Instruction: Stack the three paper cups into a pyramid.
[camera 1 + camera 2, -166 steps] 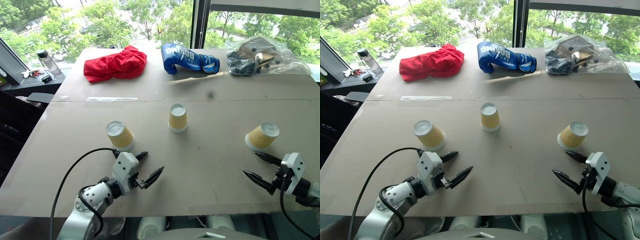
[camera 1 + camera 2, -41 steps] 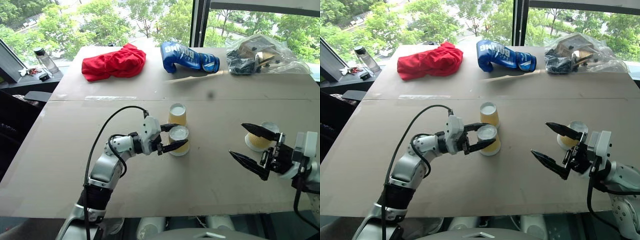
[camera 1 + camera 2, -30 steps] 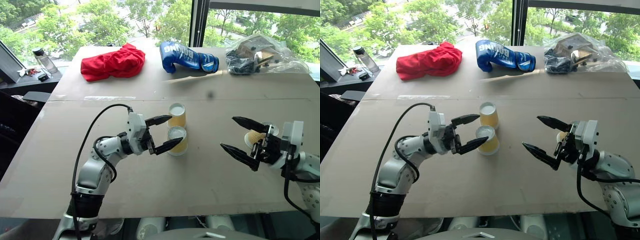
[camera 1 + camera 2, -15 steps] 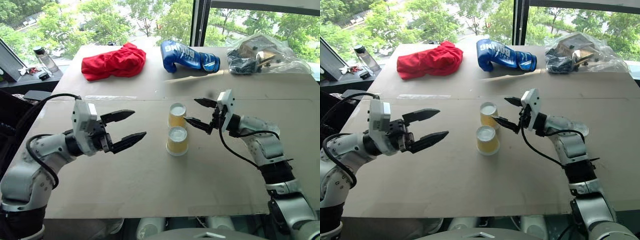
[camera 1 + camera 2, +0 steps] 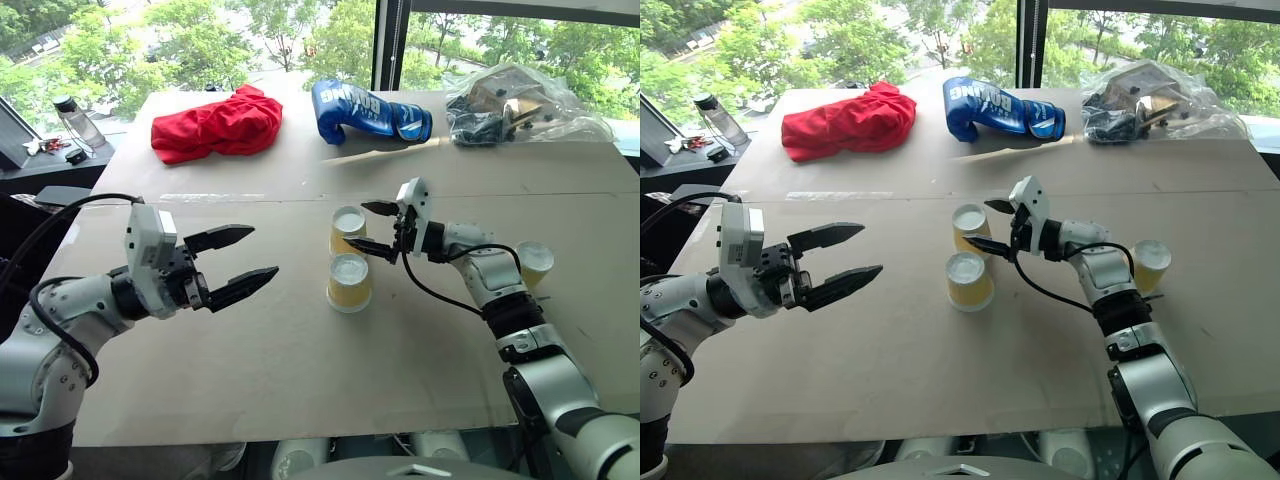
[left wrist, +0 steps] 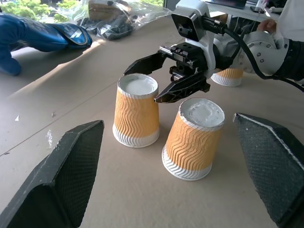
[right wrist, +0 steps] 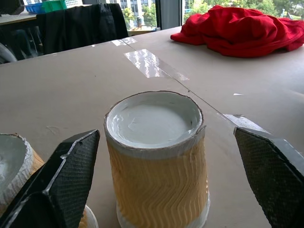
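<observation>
Since 1 second ago the right gripper (image 5: 368,226) has swung across from the right side to the far cup (image 5: 346,229), jaws spread beside it, while the left gripper (image 5: 243,259) has drawn back left, spread and empty. All 3 tan ribbed cups sit upside down on the brown cardboard-covered table (image 5: 300,380) by sunlit windows: the near cup (image 5: 349,282) beside the far one, the third cup (image 5: 534,263) well apart to the right.

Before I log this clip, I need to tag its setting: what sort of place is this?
Probably a lab or office set up for robot tests, several floors up: a cardboard-covered table stands by large windows over treetops, with a red cloth, a blue boxing glove and a plastic bag of parts along its far edge.
</observation>
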`<state>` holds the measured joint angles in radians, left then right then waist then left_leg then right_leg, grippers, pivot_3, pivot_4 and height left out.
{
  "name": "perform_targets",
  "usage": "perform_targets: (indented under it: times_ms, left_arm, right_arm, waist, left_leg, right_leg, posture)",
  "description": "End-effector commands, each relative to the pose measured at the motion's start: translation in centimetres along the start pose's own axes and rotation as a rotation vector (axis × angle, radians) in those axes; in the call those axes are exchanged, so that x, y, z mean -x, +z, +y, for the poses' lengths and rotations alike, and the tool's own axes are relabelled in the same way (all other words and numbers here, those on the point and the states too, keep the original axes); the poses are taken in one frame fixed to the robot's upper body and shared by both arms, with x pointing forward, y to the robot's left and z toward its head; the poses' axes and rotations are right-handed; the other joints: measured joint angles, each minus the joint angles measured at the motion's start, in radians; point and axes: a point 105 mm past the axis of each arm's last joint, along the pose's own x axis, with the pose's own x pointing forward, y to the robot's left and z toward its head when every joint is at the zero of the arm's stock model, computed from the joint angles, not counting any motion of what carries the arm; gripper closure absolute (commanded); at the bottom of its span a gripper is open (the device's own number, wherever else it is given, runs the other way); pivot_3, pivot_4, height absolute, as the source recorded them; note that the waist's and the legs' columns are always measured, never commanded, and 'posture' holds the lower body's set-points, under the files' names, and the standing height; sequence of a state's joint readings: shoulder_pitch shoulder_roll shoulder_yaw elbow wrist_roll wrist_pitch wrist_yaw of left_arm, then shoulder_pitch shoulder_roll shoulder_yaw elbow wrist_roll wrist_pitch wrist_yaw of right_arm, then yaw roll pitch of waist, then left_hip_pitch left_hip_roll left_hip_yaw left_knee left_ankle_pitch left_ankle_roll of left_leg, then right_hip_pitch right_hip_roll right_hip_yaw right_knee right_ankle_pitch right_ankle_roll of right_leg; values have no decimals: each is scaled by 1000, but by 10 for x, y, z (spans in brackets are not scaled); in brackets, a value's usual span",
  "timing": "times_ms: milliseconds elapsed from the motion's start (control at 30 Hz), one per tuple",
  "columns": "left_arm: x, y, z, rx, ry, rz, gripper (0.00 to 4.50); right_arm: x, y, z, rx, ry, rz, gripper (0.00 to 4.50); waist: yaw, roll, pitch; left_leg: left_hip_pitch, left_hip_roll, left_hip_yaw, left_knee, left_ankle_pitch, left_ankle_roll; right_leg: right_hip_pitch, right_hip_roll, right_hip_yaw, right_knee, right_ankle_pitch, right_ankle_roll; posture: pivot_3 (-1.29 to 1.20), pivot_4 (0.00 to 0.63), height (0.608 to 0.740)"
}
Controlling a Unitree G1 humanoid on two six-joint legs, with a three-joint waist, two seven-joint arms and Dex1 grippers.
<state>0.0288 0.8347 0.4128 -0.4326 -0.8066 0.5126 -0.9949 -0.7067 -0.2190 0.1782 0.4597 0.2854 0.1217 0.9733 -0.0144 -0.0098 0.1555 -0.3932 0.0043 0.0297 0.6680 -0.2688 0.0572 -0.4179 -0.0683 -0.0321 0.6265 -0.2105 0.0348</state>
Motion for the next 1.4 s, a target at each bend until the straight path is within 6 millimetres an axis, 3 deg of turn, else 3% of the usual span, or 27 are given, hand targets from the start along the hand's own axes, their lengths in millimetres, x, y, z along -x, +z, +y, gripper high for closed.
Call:
perform_targets:
  times_ms: [33,67,133,267,300,467,667,867,1133,1400]
  left_arm:
    - [-2,12,-4,-49,-14,-23,25]
    - [-3,13,-3,-49,-14,-23,25]
    - [-3,13,-3,-50,-14,-23,0]
    - [-4,14,-3,-57,-18,-15,0]
    - [-5,14,-3,-58,-18,-15,0]
    - [-15,17,-5,-66,-59,-24,0]
    - [-32,22,-12,-84,-169,-15,0]
    - [-42,22,-14,-102,-269,10,0]
    - [-44,24,-13,-117,-315,27,0]
    - [-39,23,-15,-129,-330,52,0]
  right_arm:
    - [-5,19,-2,47,11,-61,0]
    - [-7,20,-2,49,11,-67,0]
    - [-8,22,-2,55,14,-76,533]
    - [-9,23,-1,53,26,-85,2208]
    - [-9,24,0,54,29,-87,2452]
    - [4,32,-5,86,-14,-107,2452]
    - [52,34,-10,98,-132,-86,2452]
    - [98,21,15,71,-198,-15,2452]
    - [102,17,59,0,-102,-14,2452]
    - [91,12,64,14,-88,-43,2452]
  waist:
    - [0,0,0]
    - [-1,0,0]
    - [-1,0,0]
    - [-1,0,0]
    - [-1,0,0]
    - [1,1,0]
    - [4,1,0]
    - [0,1,1]
    - [3,1,1]
    - [4,1,1]
  left_leg:
    - [0,0,0,0,0,0]
    - [0,0,0,0,0,0]
    - [0,0,0,0,0,0]
    - [0,0,0,-1,0,-1]
    - [0,0,0,-1,0,-1]
    - [0,0,0,-1,-1,-1]
    - [-2,-1,-1,-1,-1,-2]
    - [-3,-1,-1,-2,-1,-2]
    - [-2,-1,-1,1,-3,3]
    - [-2,0,-1,1,-3,3]
  right_leg:
    - [0,0,0,0,0,0]
    - [0,0,0,0,0,0]
    - [0,0,0,0,1,1]
    - [0,-2,-1,0,1,1]
    - [0,-2,-1,0,1,1]
    - [-1,-2,-1,0,0,0]
    - [-1,-4,-2,-1,1,1]
    - [-3,-2,-1,-1,1,1]
    - [-2,0,-1,0,1,1]
    - [-1,6,0,0,1,2]
  posture:
    - [0,150,740]
    - [0,150,740]
    - [0,150,740]
    - [0,150,740]
    - [0,150,740]
    - [0,150,740]
    - [0,150,740]
    - [0,150,740]
    - [0,150,740]
    - [0,150,740]
